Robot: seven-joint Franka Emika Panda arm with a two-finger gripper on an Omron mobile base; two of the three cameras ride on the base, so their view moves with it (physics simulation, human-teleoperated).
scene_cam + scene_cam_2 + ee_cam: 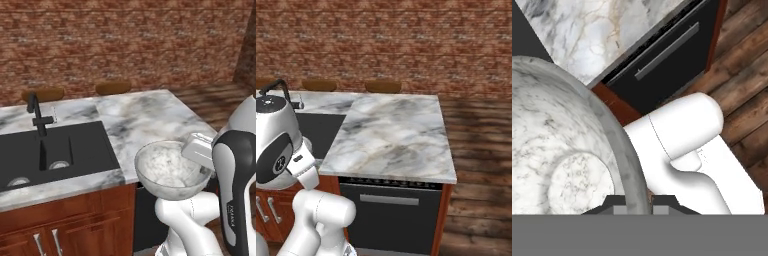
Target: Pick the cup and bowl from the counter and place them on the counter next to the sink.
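Brick wall [125, 45] behind, wood-plank floor [481, 150] to the right, white marble counter [145, 117] with grey and tan veins over reddish-brown cabinets [65, 220].

Bowl [170, 170] — wide, mottled grey-white, glassy — held up in the air at the counter's front edge, partly over the marble and partly out past it, upright, mouth facing up. Nothing visible inside it. In the hand view, bowl [567, 150] close against the camera, its thick rim curving down to the bottom of the picture.

Gripper [638, 202] clamped on the bowl's rim: one dark finger tip inside the wall, the other outside, the wall pinched between them. From the left base view, white hand [200, 150] seated on the bowl's right rim.

Black double-basin sink [50, 150] set into the counter to the left of the bowl, well apart from it, with round steel drains [60, 164] and a black angular faucet [37, 117] at its back edge. Stretch of bare marble between sink and bowl.

Black dishwasher front [393, 215] with a grey bar handle below the counter's right part — same panel in the hand view beyond the bowl. Brown rounded stool tops [112, 87] along the counter's far edge.
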